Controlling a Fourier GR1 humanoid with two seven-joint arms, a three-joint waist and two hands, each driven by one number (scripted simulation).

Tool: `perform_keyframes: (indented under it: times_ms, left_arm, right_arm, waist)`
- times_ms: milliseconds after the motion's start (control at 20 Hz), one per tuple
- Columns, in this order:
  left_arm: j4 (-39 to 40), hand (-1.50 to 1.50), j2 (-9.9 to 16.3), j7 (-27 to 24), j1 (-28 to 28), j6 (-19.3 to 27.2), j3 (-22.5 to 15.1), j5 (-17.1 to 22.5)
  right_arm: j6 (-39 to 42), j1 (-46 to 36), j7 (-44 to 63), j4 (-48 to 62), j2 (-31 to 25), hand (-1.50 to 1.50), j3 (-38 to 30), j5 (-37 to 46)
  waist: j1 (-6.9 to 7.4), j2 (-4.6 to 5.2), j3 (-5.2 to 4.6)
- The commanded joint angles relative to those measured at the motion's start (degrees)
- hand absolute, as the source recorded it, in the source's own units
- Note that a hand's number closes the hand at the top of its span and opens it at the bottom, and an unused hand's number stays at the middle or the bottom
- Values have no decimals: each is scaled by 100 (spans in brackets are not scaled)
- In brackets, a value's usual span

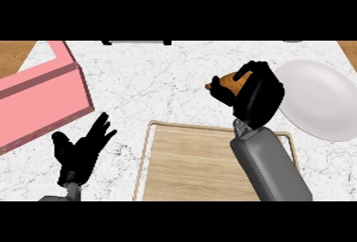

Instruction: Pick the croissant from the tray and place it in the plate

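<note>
On the marble worktop (160,85), the right hand (257,97) curls round the croissant (226,83), lifted off the tray (188,160). Carrying step; next, move right over the plate (320,101). Left hand (80,149) rests spread.

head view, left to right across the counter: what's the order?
pink box → left hand, open and resting → wooden tray → croissant held in the right hand → white plate
</note>
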Motion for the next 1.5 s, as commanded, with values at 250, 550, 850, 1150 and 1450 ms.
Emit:
perform_keyframes:
  times_ms: [250, 550, 850, 1150, 1450]
  left_arm:
    - [132, 0, -80, 98, -30, 28, 44, -59]
    - [39, 0, -40, 151, 167, -89, 70, 19]
    - [517, 0, -268, -191, -24, -38, -61, -267]
    - [-38, 0, -128, 207, 10, -93, 20, -184]
    - [134, 0, -297, 51, -60, 41, -96, -358]
  right_arm:
    - [-1841, 623, -466, 369, -373, 150, -1169, -205]
    - [-2380, 370, -1367, 1258, -1511, 150, -2202, -1338]
    - [-2997, 144, -2869, 2531, -2117, 150, -2456, -2961]
    - [-2796, -412, -4316, 3744, -2752, 150, -2906, -4317]
    - [-1032, -309, -4050, 4781, -2992, -150, -3121, -4729]
  waist:
    - [-44, 18, -15]
    - [21, 43, -9]
    - [40, 67, -7]
    - [132, 68, 0]
    - [183, 117, 7]
